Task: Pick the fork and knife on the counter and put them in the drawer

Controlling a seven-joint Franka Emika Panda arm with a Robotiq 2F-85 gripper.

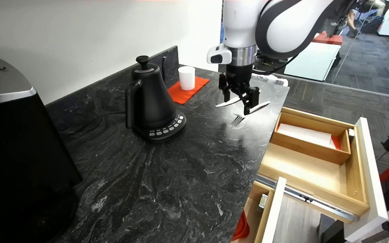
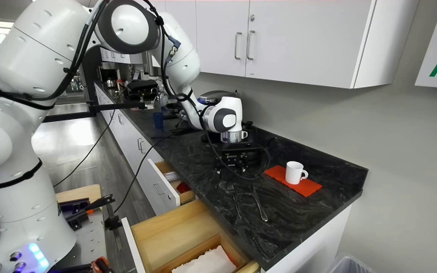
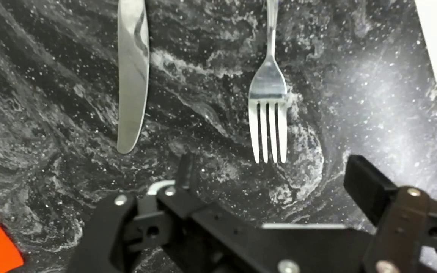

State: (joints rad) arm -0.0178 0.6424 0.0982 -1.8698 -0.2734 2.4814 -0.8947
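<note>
The silver fork (image 3: 268, 83) and silver knife (image 3: 133, 76) lie apart, roughly parallel, on the black speckled counter (image 3: 203, 125). Fork (image 1: 239, 118) and knife (image 1: 225, 103) also show in an exterior view, and the fork (image 2: 236, 204) and knife (image 2: 258, 203) lie near the counter's end in an exterior view. My gripper (image 3: 273, 167) is open and empty above the counter, its fingers either side of a line just past the fork's tines. The gripper (image 1: 237, 103) partly hides the cutlery there. The light-wood drawer (image 1: 302, 165) is pulled open beside the counter, also in an exterior view (image 2: 176, 231).
A black kettle (image 1: 154, 101) stands by the wall. A white mug (image 2: 293, 172) sits on a red napkin (image 2: 305, 187). The drawer holds a wooden box with white napkins (image 1: 304, 135). A neighbouring drawer (image 1: 274, 212) is partly open. A black appliance (image 1: 22, 152) stands on the counter.
</note>
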